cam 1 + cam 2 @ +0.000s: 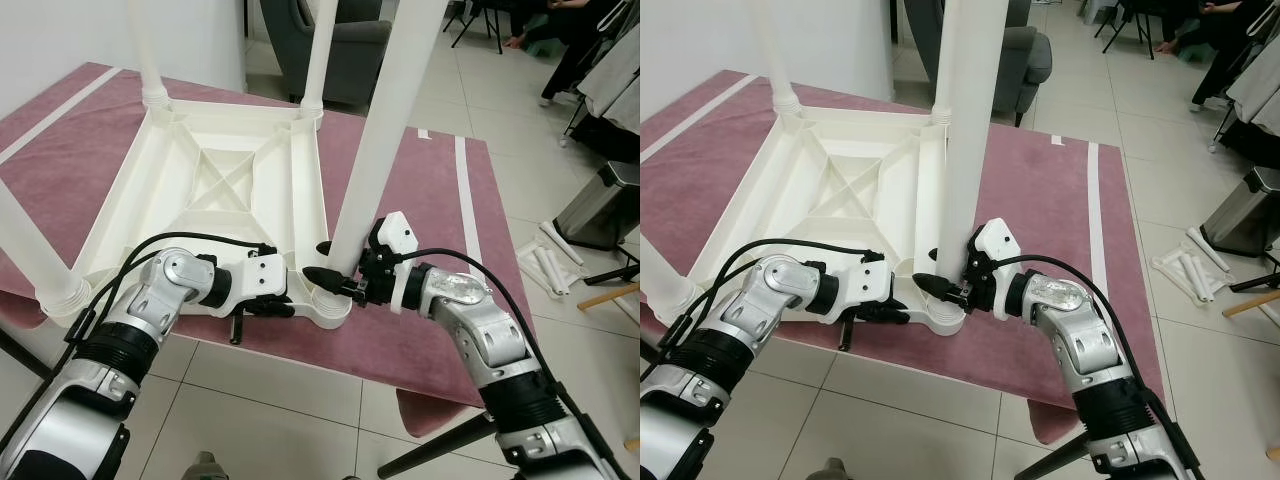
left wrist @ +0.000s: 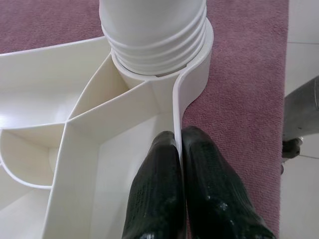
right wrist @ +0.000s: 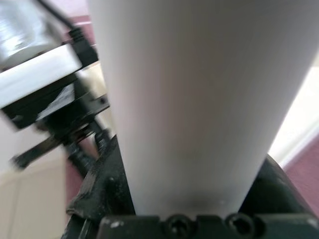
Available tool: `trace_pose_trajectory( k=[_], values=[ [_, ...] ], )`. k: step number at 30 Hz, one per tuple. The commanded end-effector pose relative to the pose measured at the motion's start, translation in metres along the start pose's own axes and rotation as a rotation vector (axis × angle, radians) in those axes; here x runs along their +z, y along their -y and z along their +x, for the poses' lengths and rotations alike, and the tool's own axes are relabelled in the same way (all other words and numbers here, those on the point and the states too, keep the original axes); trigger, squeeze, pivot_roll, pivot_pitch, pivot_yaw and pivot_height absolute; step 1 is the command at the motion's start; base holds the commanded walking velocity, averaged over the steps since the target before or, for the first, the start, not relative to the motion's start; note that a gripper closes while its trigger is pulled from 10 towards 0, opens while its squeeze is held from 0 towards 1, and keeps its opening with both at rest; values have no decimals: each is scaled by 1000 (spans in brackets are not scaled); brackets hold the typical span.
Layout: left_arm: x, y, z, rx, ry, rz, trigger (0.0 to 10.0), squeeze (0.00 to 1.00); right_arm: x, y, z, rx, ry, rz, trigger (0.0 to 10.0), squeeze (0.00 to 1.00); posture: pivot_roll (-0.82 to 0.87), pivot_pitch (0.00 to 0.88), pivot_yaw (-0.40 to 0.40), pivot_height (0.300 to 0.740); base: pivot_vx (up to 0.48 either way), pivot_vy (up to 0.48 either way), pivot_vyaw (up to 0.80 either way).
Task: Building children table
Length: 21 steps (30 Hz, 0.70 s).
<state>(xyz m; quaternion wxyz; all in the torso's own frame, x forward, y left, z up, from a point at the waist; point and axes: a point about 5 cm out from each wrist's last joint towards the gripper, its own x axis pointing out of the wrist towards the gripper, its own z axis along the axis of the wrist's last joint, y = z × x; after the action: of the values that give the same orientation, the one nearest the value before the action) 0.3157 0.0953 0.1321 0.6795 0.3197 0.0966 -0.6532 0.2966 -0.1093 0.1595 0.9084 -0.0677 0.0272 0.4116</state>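
On the maroon rug point(image 1: 440, 240) the white table top point(image 1: 240, 190) lies upside down with three legs seated and the near-right leg point(image 1: 375, 150) apparently going into its socket, right gripper point(image 1: 345, 285) clasped round it, left gripper point(image 2: 180, 164) pinching the frame rim.

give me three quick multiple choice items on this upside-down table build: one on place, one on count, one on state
1. What does the tabletop lie on?
A. purple rug
B. bare tiles
C. grey armchair

2. How many white legs stand in its corner sockets?
A. two
B. three
C. four

3. How is the left gripper?
A. wide open
B. pinched on the tabletop's rim
C. holding a screwdriver

Answers:
1. A, the purple rug spreads beneath it.
2. C, one stands at each corner.
3. B, its fingers clamp the thin wall, while the right gripper grasps the near-right leg.
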Motion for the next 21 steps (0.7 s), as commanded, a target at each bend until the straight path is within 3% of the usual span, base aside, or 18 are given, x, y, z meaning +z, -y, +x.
trace_pose_trajectory(
  k=[1,2,3,6,10,15,17,19,20,21],
  values=[
    [26,-13,5,77,130,43,0,0,-42,3,-1,-306,-209,74,0,0,188,57,-55,740,0,0,0],
    [28,-16,8,81,134,40,0,0,-45,4,1,-500,-206,107,0,0,186,59,-50,740,0,0,0],
    [28,-16,8,81,134,40,0,0,-45,4,1,-500,-206,107,0,0,186,59,-50,740,0,0,0],
    [34,-21,13,89,144,39,0,0,-48,2,2,-825,-199,170,0,0,184,60,-44,740,0,0,0],
    [35,-21,13,90,145,37,0,0,-45,-3,7,-904,-183,183,0,0,183,59,-40,740,0,0,0],
    [32,-20,10,89,138,35,0,0,-29,-11,20,-823,-104,184,0,0,187,59,-44,740,0,0,0],
    [30,-19,9,93,132,33,0,0,-15,-17,27,-712,-12,199,10000,0,189,59,-50,740,0,0,0],
    [29,-19,8,96,131,33,0,0,-8,-19,27,-672,30,189,10000,0,189,59,-50,740,0,0,0],
    [29,-18,8,97,129,33,0,0,-1,-20,28,-618,74,182,10000,1000,189,58,-52,740,0,0,0],
    [28,-18,8,98,128,33,0,0,6,-21,28,-565,107,174,10000,1000,190,57,-52,740,0,0,0]
  ],
)
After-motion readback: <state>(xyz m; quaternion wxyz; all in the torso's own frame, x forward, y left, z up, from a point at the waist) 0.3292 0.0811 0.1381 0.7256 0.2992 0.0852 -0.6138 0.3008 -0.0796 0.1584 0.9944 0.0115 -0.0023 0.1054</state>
